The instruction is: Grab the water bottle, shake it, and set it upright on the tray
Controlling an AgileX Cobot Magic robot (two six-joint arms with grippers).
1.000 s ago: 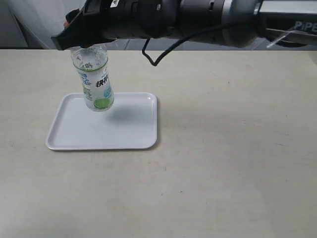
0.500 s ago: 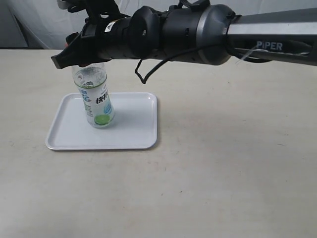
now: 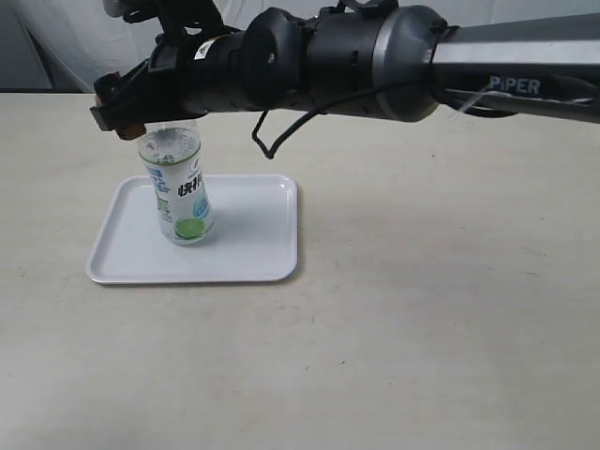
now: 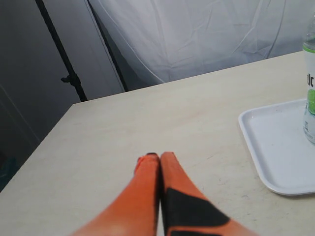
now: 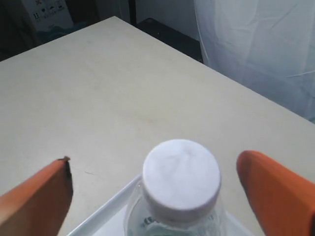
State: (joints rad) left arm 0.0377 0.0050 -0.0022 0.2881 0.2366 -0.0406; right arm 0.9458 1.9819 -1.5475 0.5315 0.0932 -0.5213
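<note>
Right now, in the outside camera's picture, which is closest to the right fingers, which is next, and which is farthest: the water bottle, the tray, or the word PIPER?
1. The water bottle: just under the right fingers, with its top between them.
2. The tray: lower down, beneath the bottle.
3. The word PIPER: far off to the right, on the arm.

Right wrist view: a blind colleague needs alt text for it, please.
A small clear plastic water bottle with a white screw cap stands on a white plastic tray, seen from above. The right gripper is open, its orange fingers clear of the cap on either side.
</note>
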